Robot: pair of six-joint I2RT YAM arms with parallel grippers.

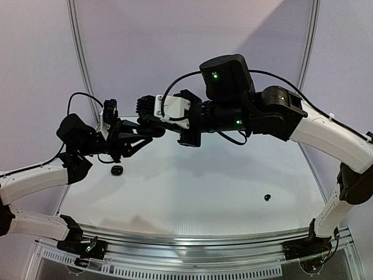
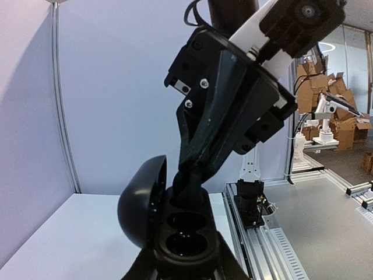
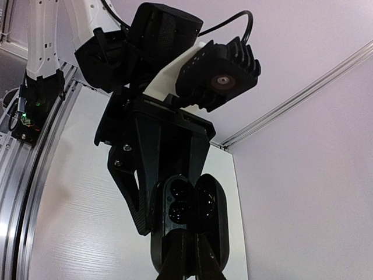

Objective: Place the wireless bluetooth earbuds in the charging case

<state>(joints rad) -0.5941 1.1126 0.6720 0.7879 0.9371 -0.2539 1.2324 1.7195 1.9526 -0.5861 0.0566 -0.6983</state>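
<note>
The black charging case (image 2: 187,238) stands open, its lid (image 2: 140,201) swung to the left and two empty wells showing. My left gripper (image 2: 186,263) is shut on the case's body and holds it above the table. My right gripper (image 2: 187,185) has its fingers closed together, tips pressed into the case's far end; anything between them is hidden. In the right wrist view the case (image 3: 175,204) faces the camera just above my right gripper (image 3: 189,259). In the top view both grippers meet at the back left (image 1: 143,129). A tiny black earbud (image 1: 267,197) lies on the table at the right.
A slightly larger black oval piece (image 1: 117,170) lies on the white table (image 1: 192,192) at the left, below the left arm. The enclosure's walls and metal posts (image 1: 81,58) stand behind. The aluminium rail (image 1: 192,239) runs along the near edge.
</note>
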